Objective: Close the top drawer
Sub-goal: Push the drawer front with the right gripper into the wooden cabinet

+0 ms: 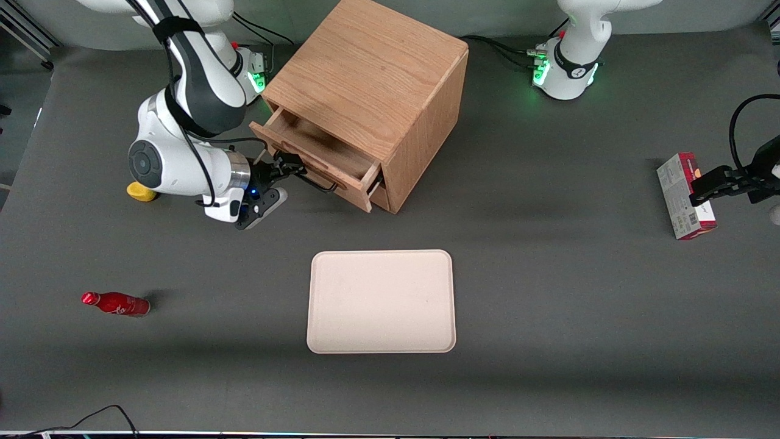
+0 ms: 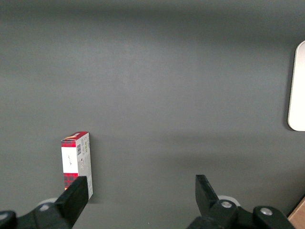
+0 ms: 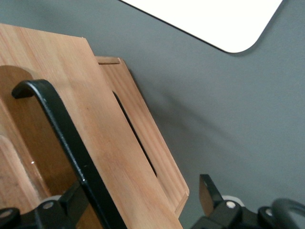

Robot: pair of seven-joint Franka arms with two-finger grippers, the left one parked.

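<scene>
A: Nearest us lie the tray (image 1: 381,301) and the red bottle (image 1: 116,303); we can't read its white writing.

B: Farther back, our gripper (image 1: 291,169) sits with fingers spread wide, right at the black handle (image 3: 66,143) of the top drawer (image 1: 317,160).

A: The drawer sticks out of the cabinet (image 1: 378,91) toward our working arm. We think we push straight in, across the handle's long line.

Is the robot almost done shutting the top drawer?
Not yet. The top drawer sticks well out of the oak cabinet, so you can see into it. What looks done: the end effector has reached the drawer front and sits at its black handle, one finger on each side of the bar. Left to do: push the drawer in until its front is flush with the cabinet.
</scene>
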